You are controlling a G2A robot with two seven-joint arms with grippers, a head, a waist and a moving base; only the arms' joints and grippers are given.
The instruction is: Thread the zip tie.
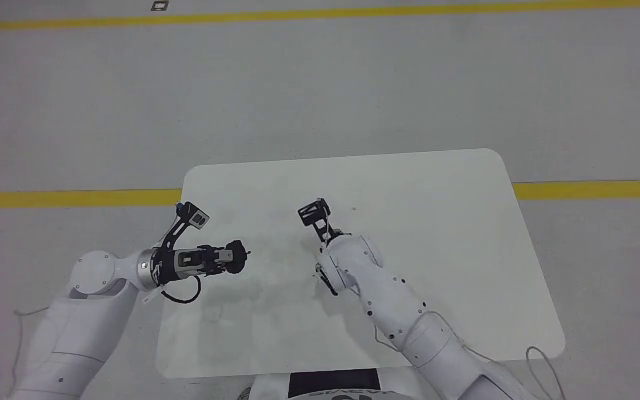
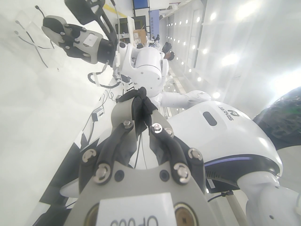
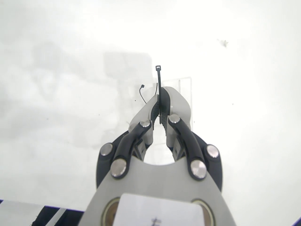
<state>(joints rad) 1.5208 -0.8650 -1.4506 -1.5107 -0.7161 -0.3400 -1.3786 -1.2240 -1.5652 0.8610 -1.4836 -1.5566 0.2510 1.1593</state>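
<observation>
My right gripper (image 3: 161,90) is shut on a black zip tie (image 3: 158,76), whose square head sticks out past the fingertips. In the left wrist view the same gripper (image 2: 47,23) hangs low over the table, with the tie's head (image 2: 37,7) pointing away from it. My left gripper (image 2: 140,95) is shut, its black pads pressed together. A thin black zip tie strand (image 2: 138,142) runs back between its fingers. Seen from above, the left gripper (image 1: 238,256) sits left of the right arm (image 1: 350,262), a gap of bare table between them.
Several loose black zip ties (image 2: 35,45) lie crossed on the white table (image 1: 450,220) under the right gripper. A clear flat plate (image 3: 185,88) lies there too, beside another loose tie (image 3: 141,90). The table's right half is bare.
</observation>
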